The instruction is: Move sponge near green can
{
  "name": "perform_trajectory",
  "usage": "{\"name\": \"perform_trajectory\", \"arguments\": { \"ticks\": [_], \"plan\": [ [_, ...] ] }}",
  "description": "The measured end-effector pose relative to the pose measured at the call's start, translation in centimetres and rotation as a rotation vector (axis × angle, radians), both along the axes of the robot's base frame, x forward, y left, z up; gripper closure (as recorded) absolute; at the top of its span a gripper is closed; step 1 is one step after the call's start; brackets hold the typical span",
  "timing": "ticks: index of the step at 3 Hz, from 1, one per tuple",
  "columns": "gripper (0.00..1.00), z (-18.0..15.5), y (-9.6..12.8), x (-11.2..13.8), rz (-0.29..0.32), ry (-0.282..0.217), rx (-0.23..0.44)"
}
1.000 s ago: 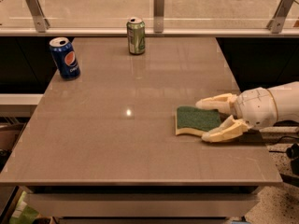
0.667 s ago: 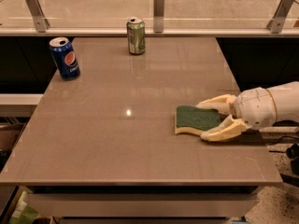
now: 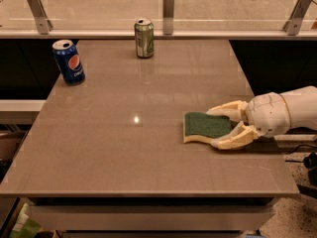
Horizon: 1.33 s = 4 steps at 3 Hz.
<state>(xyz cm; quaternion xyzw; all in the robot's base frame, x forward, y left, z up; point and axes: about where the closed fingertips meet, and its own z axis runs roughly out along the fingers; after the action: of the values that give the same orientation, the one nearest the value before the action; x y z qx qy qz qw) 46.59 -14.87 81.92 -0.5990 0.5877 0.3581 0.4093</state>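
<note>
The sponge (image 3: 204, 125), dark green on top over pale yellow foam, lies flat on the table's right side. My gripper (image 3: 215, 128) reaches in from the right at table height. Its cream fingers (image 3: 229, 108) lie against the sponge's far and near edges and grip its right end. The green can (image 3: 144, 38) stands upright at the table's back edge, far from the sponge, up and to the left.
A blue Pepsi can (image 3: 69, 61) stands at the back left of the grey-brown table (image 3: 124, 148). A ledge with metal brackets (image 3: 168, 5) and glass runs behind the table. The table's right edge is just under my arm.
</note>
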Motion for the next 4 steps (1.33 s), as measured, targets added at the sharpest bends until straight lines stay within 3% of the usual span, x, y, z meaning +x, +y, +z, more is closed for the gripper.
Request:
{"name": "perform_trajectory", "arguments": {
  "ticks": [2, 4],
  "plan": [
    [1.00, 1.4, 0.1, 0.8, -0.017, 0.003, -0.026],
    [1.00, 5.2, 0.1, 3.8, -0.071, -0.001, -0.099]
  ]
}}
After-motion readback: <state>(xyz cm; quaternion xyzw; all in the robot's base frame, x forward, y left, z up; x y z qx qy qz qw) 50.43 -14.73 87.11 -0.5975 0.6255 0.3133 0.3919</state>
